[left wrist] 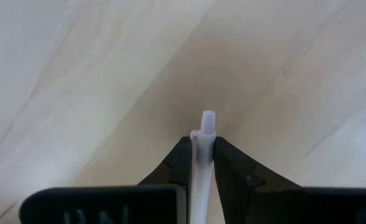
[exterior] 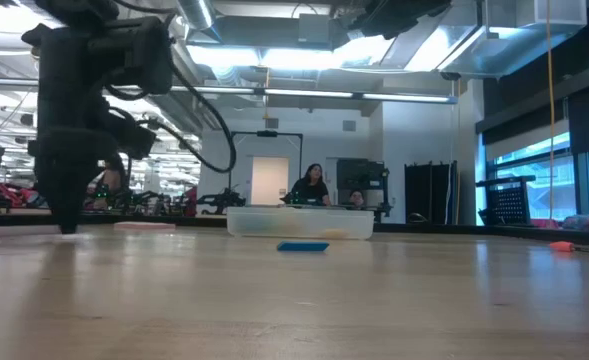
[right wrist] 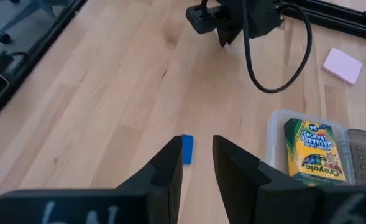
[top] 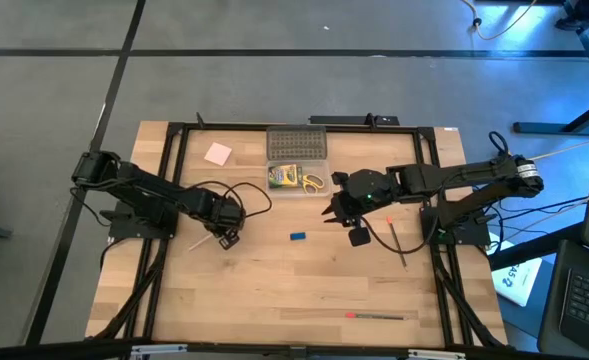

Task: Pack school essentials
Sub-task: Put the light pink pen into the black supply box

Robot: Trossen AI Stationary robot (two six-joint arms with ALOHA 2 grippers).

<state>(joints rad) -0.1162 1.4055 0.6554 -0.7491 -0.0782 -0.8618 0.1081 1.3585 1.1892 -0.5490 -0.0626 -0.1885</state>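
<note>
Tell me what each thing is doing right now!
Left hand: shut on a white pen, at the table.
Right hand: open, high up, to one side of the blue block.
Clear case: open, lid lying behind it.
Crayon box: inside the case.
Scissors: inside the case.
Pink pad: flat on the table.
Red pen: lying on the table.

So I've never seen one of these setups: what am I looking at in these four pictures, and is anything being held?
Two dark robot arms work at a wooden table. One picture looks down from above, one looks level across the tabletop, and two come from cameras on the wrists. The left tool is shut on a thin white pen. The right tool is open, hanging high up, to one side of a small blue block. A clear case holds a crayon box and scissors. A pink pad, red pen and dark pencil lie loose.
</note>
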